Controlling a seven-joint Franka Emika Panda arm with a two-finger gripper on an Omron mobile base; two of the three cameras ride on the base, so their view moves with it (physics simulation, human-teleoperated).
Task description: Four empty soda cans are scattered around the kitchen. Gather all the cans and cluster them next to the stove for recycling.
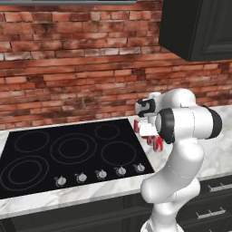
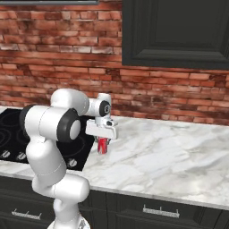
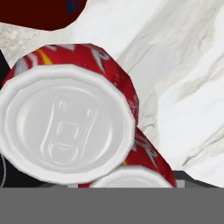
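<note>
Counts: two red cylindrical soda cans with silver tops seen from the hand view, one large and close (image 3: 65, 120), a second (image 3: 140, 168) partly cut off below it. One flat black glass stove (image 1: 68, 154) with five thin-ringed circular burners and five small silver knobs (image 1: 102, 174) in a row. One dark upper cabinet (image 2: 176, 33). One white marble counter (image 2: 170, 156).
</note>
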